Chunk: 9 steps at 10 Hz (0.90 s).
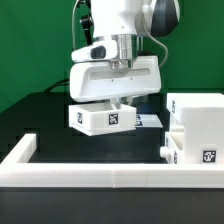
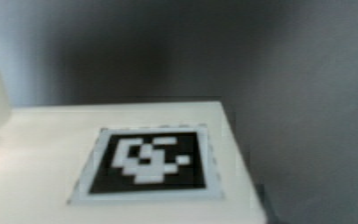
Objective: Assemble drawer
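White rail [image 1: 100, 175] foremost; jaws [image 1: 112, 104] grip tagged tray [image 1: 105, 119], no legible writing.

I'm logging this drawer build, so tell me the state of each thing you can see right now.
Claw: down on the small tray, apparently gripping it; fingers hidden.
Small tray: under the claw, tagged face toward the camera, whether lifted is unclear.
Big box: upright at the exterior view's right.
Second small tray: at the box's foot, untouched.

Gripper [image 1: 113, 103] points straight down, fingers apparently closed.
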Tool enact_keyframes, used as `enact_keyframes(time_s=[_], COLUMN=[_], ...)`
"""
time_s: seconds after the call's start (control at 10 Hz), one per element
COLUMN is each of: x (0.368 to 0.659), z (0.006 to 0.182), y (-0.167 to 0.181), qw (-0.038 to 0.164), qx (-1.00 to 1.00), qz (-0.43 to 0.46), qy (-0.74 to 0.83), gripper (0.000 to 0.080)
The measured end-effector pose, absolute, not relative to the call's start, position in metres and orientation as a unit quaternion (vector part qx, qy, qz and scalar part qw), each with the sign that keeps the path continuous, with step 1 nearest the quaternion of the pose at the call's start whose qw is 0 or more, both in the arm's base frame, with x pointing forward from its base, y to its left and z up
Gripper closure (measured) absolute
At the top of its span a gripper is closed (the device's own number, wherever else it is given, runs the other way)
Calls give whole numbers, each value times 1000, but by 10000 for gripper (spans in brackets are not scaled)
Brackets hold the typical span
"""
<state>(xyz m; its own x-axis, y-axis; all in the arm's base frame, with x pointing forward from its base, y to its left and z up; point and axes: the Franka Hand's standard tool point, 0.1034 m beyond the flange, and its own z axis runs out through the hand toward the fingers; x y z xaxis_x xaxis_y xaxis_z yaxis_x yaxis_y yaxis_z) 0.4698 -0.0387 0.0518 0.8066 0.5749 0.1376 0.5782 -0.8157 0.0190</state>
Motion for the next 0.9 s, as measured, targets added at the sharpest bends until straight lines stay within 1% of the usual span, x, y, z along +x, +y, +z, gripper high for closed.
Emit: enact_keyframes(time_s=[0.2,0.3,0.5,0.6,0.7,0.9], x=[467,467,468,477,487,486], z=[49,48,46,49,51,49], y=[-38,-38,-43,-43,-44,-47], qw=[13,10,6,8,4,3], qx=[-949,-939,-891,-859,-831,-806], qz=[-66,-66,-56,-42,-40,-39], qy=[-306,-336,-451,-510,-555,-591], gripper=[758,758,758,758,758,758])
